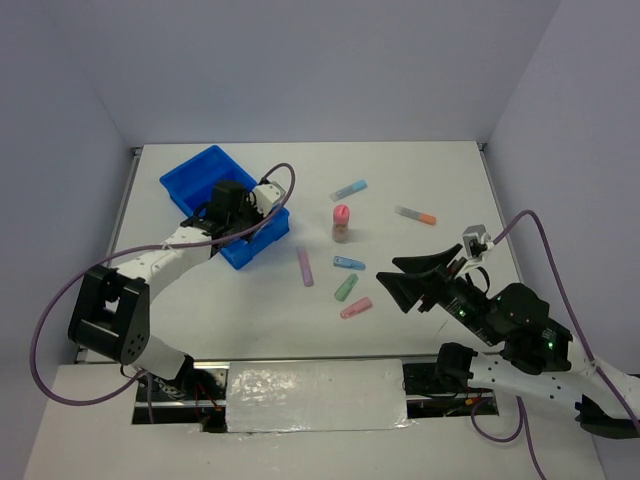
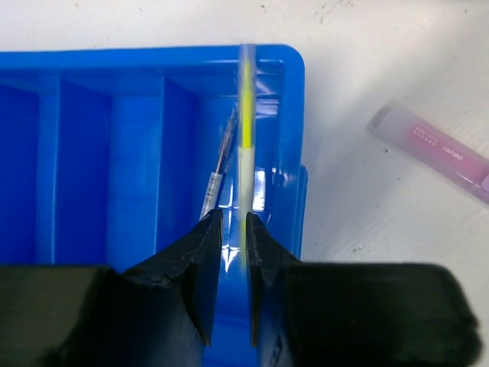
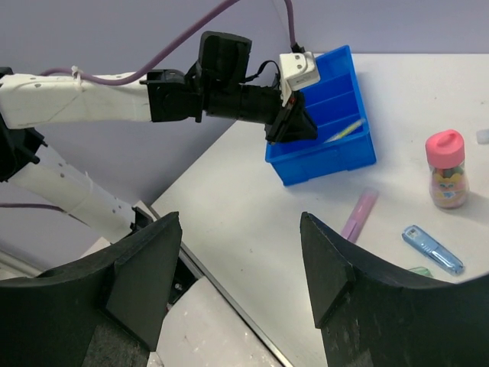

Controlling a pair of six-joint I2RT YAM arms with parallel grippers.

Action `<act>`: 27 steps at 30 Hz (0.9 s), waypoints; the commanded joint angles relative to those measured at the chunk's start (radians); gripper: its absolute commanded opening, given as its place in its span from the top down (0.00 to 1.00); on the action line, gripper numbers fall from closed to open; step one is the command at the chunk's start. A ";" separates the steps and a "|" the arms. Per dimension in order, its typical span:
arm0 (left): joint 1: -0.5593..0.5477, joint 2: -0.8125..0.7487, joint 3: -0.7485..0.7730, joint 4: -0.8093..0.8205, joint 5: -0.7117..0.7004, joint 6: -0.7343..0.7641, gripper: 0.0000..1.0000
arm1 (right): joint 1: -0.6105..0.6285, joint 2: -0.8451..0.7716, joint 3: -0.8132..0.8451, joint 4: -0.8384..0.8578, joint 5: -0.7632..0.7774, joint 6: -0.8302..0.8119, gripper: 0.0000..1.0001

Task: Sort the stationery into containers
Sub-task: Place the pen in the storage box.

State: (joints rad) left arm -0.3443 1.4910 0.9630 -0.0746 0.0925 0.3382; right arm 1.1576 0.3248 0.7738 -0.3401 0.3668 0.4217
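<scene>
Yellow and thin, the pencil (image 2: 246, 115) stands in the narrow gap of the left hand (image 2: 233, 223). It sits close against one finger, with blue showing between it and the other, so the jaws are slightly parted and not clamped on it. In the left wrist view it runs up the frame over the rightmost compartment of the blue tray (image 2: 107, 65), beside a thin pen (image 2: 221, 160) lying in that same compartment.

In the top view the tray sits at the upper left of the white surface (image 1: 430, 170). Right of it, mid-frame, are a purple stick (image 1: 305, 267), an upright pink-capped bottle (image 1: 341, 222), two blue sticks (image 1: 348, 263), a green stick (image 1: 346, 288), a pink stick (image 1: 356, 308) and an orange-tipped stick (image 1: 415, 214). All lie apart from one another.

The right hand (image 1: 392, 275) hangs at the lower right, its jaws wide apart and holding nothing.
</scene>
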 commanded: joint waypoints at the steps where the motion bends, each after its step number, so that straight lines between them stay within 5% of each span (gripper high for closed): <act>1: 0.008 0.017 -0.009 0.025 0.039 0.001 0.69 | -0.004 0.028 0.010 0.064 -0.016 -0.009 0.30; 11: 0.008 -0.112 0.023 0.033 0.004 -0.073 0.62 | -0.002 0.053 0.013 0.084 -0.020 -0.006 0.30; 13: 0.004 -0.191 0.049 0.053 0.019 -0.172 0.49 | -0.002 0.051 0.010 0.076 -0.012 -0.009 0.30; 14: -0.002 -0.216 0.055 0.064 0.032 -0.210 0.13 | -0.004 0.045 0.010 0.070 -0.003 -0.011 0.30; 15: -0.019 -0.238 0.054 0.079 0.041 -0.255 0.01 | -0.004 0.040 0.007 0.052 0.018 -0.008 0.30; 20: -0.097 -0.249 -0.001 0.280 0.142 -0.582 0.01 | -0.004 -0.029 -0.019 -0.016 0.099 0.020 0.27; 23: -0.238 -0.245 -0.087 0.480 -0.087 -0.597 0.01 | -0.004 -0.065 -0.030 -0.033 0.124 0.031 0.26; 27: -0.360 -0.086 -0.133 0.668 -0.177 -0.648 0.01 | -0.004 -0.047 -0.019 -0.077 0.138 0.048 0.26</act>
State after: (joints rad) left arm -0.6746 1.3048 0.8478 0.3794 0.0235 -0.2188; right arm 1.1576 0.2623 0.7525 -0.3820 0.4652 0.4522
